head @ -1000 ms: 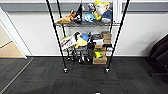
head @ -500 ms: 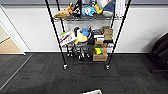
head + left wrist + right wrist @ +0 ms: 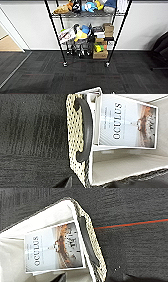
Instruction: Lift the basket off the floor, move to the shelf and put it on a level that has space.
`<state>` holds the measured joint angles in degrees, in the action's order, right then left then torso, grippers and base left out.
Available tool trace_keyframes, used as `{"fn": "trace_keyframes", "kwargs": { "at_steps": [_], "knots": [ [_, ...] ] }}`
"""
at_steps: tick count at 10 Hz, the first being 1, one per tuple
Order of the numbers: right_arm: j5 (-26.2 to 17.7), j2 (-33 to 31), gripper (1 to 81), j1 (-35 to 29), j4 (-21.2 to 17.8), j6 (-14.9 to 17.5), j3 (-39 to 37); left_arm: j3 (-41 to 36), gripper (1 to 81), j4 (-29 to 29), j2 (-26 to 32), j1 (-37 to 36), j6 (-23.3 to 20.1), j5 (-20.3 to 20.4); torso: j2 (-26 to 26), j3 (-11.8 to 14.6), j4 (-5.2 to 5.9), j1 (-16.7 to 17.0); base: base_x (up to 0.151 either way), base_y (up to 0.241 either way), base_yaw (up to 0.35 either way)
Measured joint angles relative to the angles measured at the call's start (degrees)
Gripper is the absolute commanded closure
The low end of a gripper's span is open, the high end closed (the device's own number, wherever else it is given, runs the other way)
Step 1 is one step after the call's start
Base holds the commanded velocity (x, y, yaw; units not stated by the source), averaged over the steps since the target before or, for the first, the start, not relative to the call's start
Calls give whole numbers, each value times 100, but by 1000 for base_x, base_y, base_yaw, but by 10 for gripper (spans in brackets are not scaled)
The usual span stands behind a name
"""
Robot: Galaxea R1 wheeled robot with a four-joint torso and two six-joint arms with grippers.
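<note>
Toy-laden shelf [image 3: 60,37] on carpeted floor [image 3: 130,75]

A white "OCULUS" booklet [image 3: 127,121], plush toys [image 3: 90,6], cardboard boxes [image 3: 100,54] and, seemingly, a dark chair [image 3: 160,51].

My wrists hang low at six o'clock, both angled downward; my fingers I cannot make out

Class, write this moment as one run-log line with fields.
scene: shelf ahead on carpet | basket: near both wrists | contents: OCULUS booklet | grippers: cannot tell
</note>
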<state>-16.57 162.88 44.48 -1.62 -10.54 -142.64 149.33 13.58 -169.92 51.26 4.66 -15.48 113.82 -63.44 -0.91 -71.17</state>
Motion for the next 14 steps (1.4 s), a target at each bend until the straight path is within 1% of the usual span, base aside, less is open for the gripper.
{"fn": "trace_keyframes", "kwargs": {
  "at_steps": [1,3,4,9,13,14],
  "knots": [
    [-2,41,10,-5,0,0,-9,11,10,0,-9,-39,2,0,-2,-131,0,-2,0,0,0],
    [0,49,10,-50,-5,0,-11,11,10,0,-26,-127,0,2,37,-186,0,-24,0,0,0],
    [-2,44,10,-83,-5,0,-22,9,10,0,-41,-173,0,5,155,-210,0,-101,0,0,0],
    [11,127,10,-102,-13,0,-24,11,10,0,-37,-251,0,5,1108,-221,0,-695,0,0,0],
    [174,258,10,-173,-16,-4,-112,67,10,0,-11,-247,0,2,1882,-221,0,-1178,0,0,0],
    [210,302,10,-162,-13,-1,-173,118,10,0,-11,-243,2,-11,1978,-221,0,-1235,0,0,0]
  ]
}}
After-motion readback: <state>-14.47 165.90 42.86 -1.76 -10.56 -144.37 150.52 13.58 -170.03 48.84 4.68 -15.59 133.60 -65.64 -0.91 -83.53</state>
